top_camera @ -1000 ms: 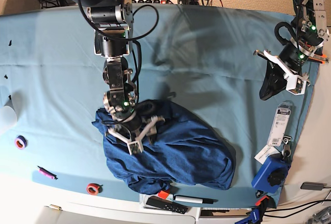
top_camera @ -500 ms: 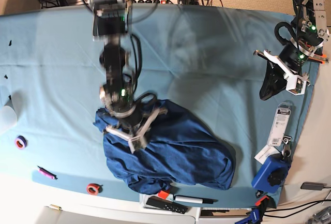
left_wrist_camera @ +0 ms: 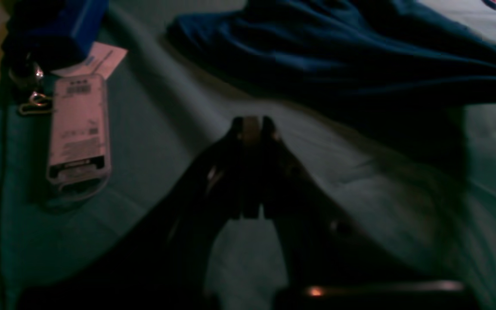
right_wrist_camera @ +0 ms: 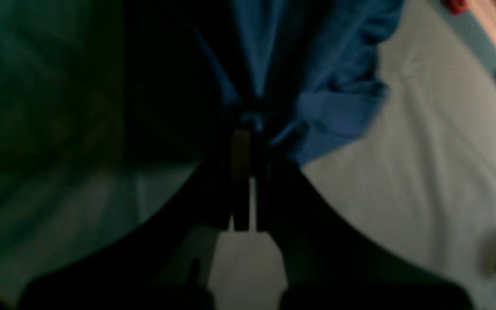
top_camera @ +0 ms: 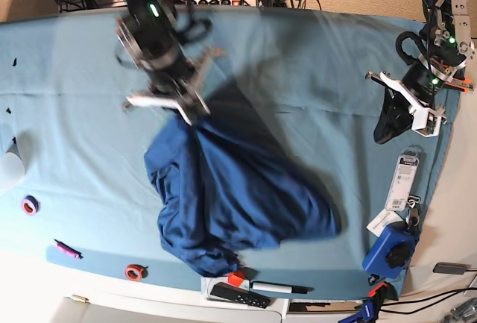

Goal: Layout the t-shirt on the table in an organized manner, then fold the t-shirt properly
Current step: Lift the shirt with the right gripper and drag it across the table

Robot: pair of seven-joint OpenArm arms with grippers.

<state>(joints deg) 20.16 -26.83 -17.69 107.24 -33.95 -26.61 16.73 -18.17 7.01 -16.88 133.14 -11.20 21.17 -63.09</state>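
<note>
Pinching t-shirt (top_camera: 223, 196) fold, right gripper (top_camera: 185, 116) clamped, lifted; left gripper (top_camera: 426, 124) closed near table (top_camera: 313, 62) edge; bare cloth between.

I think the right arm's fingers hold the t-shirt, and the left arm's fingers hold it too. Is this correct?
Partly. The right fingers do pinch the t-shirt, but the left fingers are shut on nothing, apart from the shirt over the table; the left wrist view shows this.

Navy t-shirt (top_camera: 231, 204) crumpled, one end lifted; teal table (top_camera: 67, 92) beneath.
</note>
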